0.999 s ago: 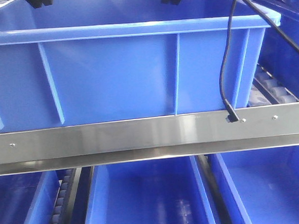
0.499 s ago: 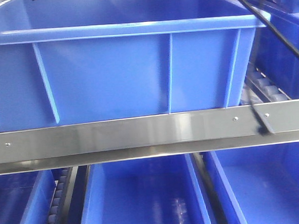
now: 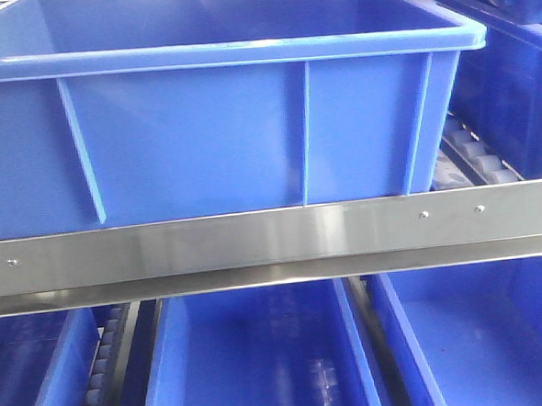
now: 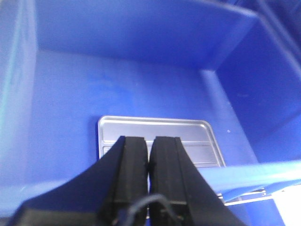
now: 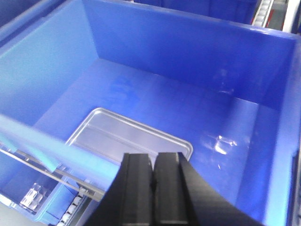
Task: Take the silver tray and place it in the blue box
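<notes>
1. status: placement looks done. large shallow rectangular silver metal tray [image 5: 127, 139] lies flat on the floor of the large wide blue plastic crate [image 3: 243, 53]; both wrist views show it inside, with neither gripper touching it. judged remaining: nothing beyond pulling the arms clear.
2. tray, position: lower centre of the left wrist view [image 4: 155, 136] and lower left of the right wrist view, near the crate's front wall, with bare blue floor behind and to either side. not visible in the front view, where the crate's ribbed side hides the interior.
3. tray, appearance: dull silver, rounded corners, sloped rim, recessed centre panel with a long raised rib; part is hidden behind fingers and the crate rim. no visible dents.
4. left gripper [image 4: 149, 155]: black fingers pressed together, empty, above the crate rim at bottom centre.
5. right gripper [image 5: 153, 181]: black fingers likewise closed, holding nothing, at bottom centre.
6. crate support: steel shelf rail [image 3: 274, 244] across mid-frame of the front view.
</notes>
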`<action>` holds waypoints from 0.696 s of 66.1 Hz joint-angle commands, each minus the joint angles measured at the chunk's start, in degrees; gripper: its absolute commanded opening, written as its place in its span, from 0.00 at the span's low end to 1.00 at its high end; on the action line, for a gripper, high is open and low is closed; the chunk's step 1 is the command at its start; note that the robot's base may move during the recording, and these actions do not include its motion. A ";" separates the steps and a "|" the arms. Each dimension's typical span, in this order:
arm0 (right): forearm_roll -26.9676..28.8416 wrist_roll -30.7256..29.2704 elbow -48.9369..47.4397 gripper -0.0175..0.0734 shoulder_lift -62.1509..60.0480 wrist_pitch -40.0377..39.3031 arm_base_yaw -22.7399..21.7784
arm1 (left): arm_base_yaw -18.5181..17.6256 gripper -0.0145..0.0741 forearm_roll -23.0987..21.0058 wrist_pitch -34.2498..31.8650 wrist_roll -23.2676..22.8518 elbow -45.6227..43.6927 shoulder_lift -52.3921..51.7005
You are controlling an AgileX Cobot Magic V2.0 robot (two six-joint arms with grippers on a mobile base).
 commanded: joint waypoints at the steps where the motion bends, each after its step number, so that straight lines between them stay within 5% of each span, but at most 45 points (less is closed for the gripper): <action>1: -0.62 -0.72 3.56 0.25 -7.61 -6.25 -0.20 | 0.05 0.16 1.04 -6.94 0.24 2.21 -5.87; 27: -0.62 -0.72 18.07 0.25 -35.37 1.71 -0.20 | 0.05 0.16 1.04 -5.12 0.24 12.88 -33.41; 46: -0.62 -0.72 18.07 0.25 -38.77 2.77 -0.20 | 0.05 0.16 1.04 -5.38 0.24 12.88 -37.25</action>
